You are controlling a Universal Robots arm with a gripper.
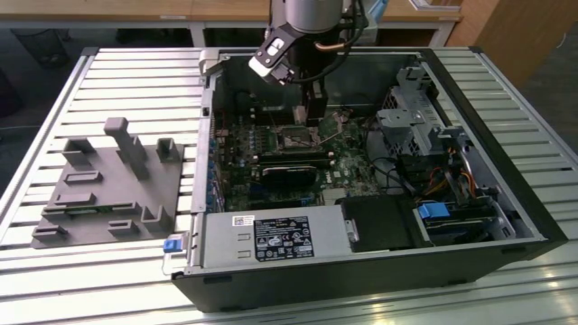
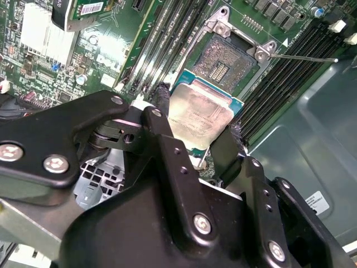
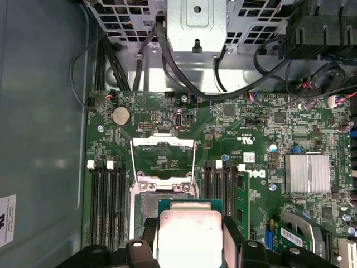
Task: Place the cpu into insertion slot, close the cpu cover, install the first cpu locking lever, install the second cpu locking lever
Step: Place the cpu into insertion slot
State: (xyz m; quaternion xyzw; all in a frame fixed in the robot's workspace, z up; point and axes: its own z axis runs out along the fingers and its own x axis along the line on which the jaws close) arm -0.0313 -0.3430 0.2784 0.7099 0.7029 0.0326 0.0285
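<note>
The gripper (image 2: 198,118) is closed partway on the cpu (image 3: 189,237), a black finger (image 2: 163,111) on each opposite edge. It holds the chip close over the insertion slot (image 2: 226,58), whose pin grid lies bare. The cpu cover (image 3: 162,141) stands swung up. The socket sits inside the open computer case (image 1: 361,274), in the upper middle of the exterior view. A grey fixture (image 1: 108,183) lies on the slatted table (image 1: 118,68) at the exterior view's left.
</note>
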